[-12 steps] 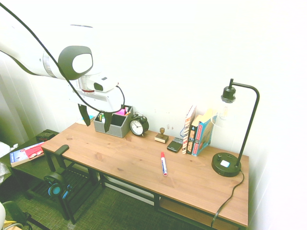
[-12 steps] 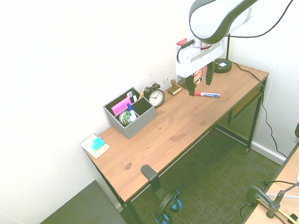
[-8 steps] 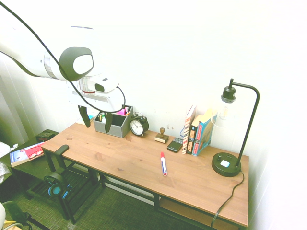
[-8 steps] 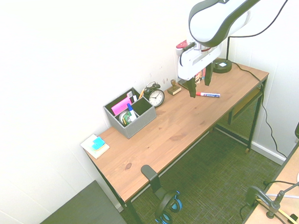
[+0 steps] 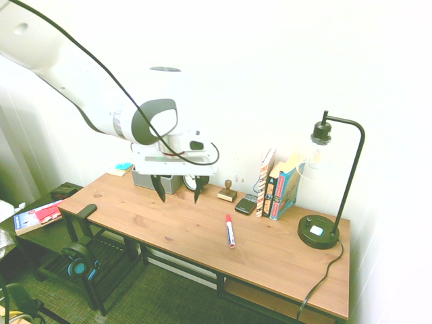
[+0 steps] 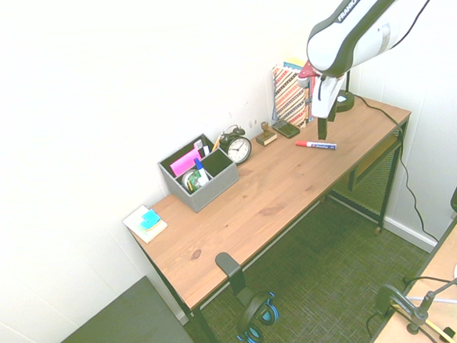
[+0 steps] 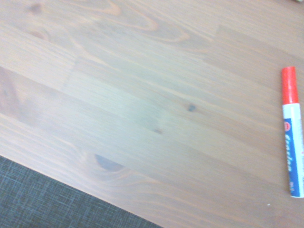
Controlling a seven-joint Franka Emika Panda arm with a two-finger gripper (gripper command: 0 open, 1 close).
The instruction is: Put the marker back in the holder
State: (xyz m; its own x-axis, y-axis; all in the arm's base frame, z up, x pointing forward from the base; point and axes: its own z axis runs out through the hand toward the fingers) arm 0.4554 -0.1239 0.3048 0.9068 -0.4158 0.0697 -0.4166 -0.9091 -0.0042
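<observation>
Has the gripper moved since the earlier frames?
Yes. In the first exterior view, the gripper has shifted from in front of the holder toward the marker, fingers open.

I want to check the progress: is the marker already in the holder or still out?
Out. The marker lies flat on the desk, far from the grey holder, with nothing gripping it.

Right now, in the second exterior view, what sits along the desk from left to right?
Sticky-note pad with teal top → grey divided holder box → round black alarm clock → small wooden stamp → white red-capped marker
</observation>
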